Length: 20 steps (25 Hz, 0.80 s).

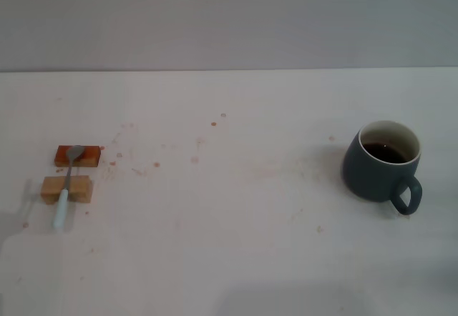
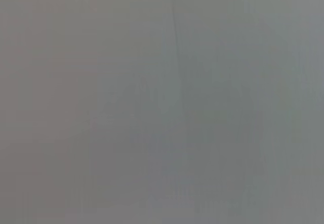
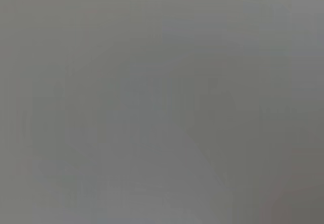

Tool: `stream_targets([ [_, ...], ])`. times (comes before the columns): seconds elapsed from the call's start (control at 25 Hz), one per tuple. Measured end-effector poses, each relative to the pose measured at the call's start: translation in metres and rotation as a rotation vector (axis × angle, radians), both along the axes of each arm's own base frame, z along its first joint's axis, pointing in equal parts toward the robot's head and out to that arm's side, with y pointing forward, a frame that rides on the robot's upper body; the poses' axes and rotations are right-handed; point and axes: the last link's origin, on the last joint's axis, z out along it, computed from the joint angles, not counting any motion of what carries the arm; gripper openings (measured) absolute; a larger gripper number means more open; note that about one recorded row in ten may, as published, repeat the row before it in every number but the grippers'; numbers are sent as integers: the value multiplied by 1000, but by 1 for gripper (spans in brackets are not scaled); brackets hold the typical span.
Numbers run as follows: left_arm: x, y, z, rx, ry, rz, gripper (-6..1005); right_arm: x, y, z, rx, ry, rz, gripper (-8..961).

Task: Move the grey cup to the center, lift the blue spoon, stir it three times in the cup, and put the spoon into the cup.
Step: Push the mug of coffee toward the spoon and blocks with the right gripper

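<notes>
- Presently, neither arm shows in the head view, and both wrist views give only a featureless grey field; we cannot tell how the jaws of either the left gripper or the right gripper stand.
- We find the grey cup (image 1: 381,161), a squat dark blue-grey ceramic mug with a pale inside and dark liquid within, upright on the white counter (image 1: 236,259) at the robot's right, well off centre. Its loop handle points toward the robot and slightly to the right.
- We find the blue spoon (image 1: 67,187), slim, with a grey metal bowl and pale blue handle, at the far left. It bridges an orange block (image 1: 77,156) and a tan wooden block (image 1: 66,189); its long axis runs near-to-far, bowl away from the robot, handle end overhanging toward it.
- Risk, in our judgement: a hasty slide of the cup would slop the liquid, and the counter already carries small reddish spots.
- Risk: a grasp on the overhanging handle could tip the spoon off its blocks or drag them.
</notes>
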Motion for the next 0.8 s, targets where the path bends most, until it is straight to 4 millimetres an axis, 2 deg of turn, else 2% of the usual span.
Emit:
stream_targets([
  [0.56, 0, 0, 0, 0, 1, -2, 844, -3, 31, -12, -106, 23, -40, -2],
  [0.8, 2, 3, 1, 3, 0, -9, 844, -11, 42, -27, -174, 49, -39, -2],
])
